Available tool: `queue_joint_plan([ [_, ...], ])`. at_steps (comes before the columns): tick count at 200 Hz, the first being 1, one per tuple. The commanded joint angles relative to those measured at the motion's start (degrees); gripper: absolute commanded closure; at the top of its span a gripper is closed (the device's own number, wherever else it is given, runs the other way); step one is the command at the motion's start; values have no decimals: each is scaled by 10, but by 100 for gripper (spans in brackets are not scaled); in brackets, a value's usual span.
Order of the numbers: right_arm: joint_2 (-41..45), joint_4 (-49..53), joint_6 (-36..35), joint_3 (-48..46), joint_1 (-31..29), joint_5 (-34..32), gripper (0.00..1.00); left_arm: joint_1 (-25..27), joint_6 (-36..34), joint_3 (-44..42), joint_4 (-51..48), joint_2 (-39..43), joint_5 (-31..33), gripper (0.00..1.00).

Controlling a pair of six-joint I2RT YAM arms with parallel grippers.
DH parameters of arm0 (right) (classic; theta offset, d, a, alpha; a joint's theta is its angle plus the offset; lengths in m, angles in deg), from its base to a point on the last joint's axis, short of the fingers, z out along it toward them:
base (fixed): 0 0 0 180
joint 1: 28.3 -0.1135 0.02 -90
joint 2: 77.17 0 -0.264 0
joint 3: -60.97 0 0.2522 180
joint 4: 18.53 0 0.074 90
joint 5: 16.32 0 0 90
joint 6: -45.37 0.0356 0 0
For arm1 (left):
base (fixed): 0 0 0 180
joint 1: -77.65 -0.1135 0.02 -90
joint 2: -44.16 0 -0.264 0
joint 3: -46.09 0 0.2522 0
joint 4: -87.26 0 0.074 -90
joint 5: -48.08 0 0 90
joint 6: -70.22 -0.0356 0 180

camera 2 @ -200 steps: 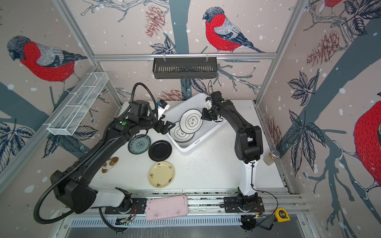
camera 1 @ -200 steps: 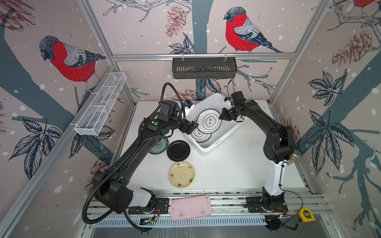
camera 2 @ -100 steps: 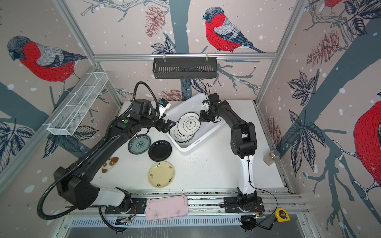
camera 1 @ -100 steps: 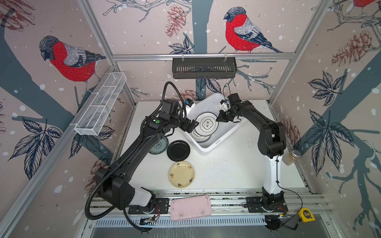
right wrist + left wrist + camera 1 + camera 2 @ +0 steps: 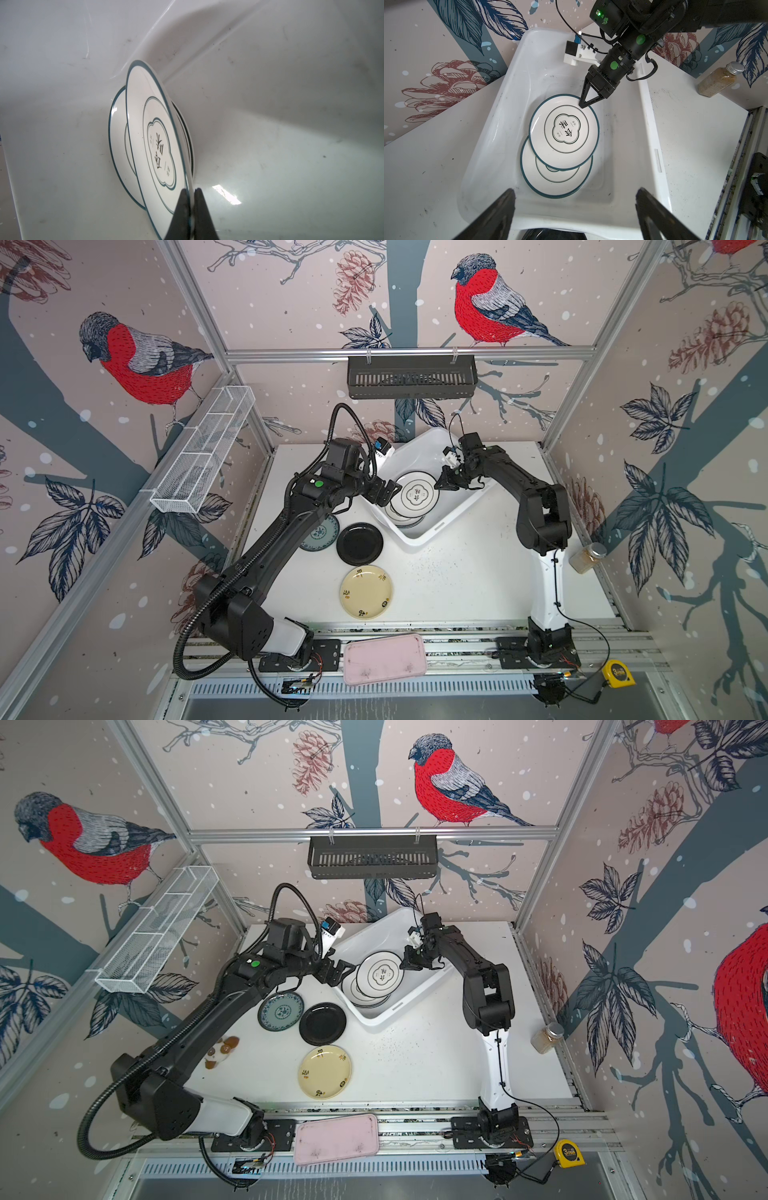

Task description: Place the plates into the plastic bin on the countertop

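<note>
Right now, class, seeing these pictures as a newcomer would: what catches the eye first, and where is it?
The right gripper pinches the rim of a black-rimmed white plate, holding it tilted above a matching plate in the white bin at the back of the countertop. The left gripper hangs open by the bin's rim, and a teal plate, a black plate and a yellow plate lie on the countertop outside it.

Bright even light, soft shadows, glare on plastic bin [image 5: 226,194]
</note>
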Motion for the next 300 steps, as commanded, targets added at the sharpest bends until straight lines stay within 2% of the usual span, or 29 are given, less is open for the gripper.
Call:
queue_joint_plan([
  [1,-5,3,-14,4,0,15,93,-1,-8,2,8,2,-10,10],
  [144,-38,12,-18,18,-13,13,78,-1,-2,-12,9,6,-16,10],
  [300,-55,52,-29,53,-52,-31,73,-1,-1,-33,16,17,-15,10],
])
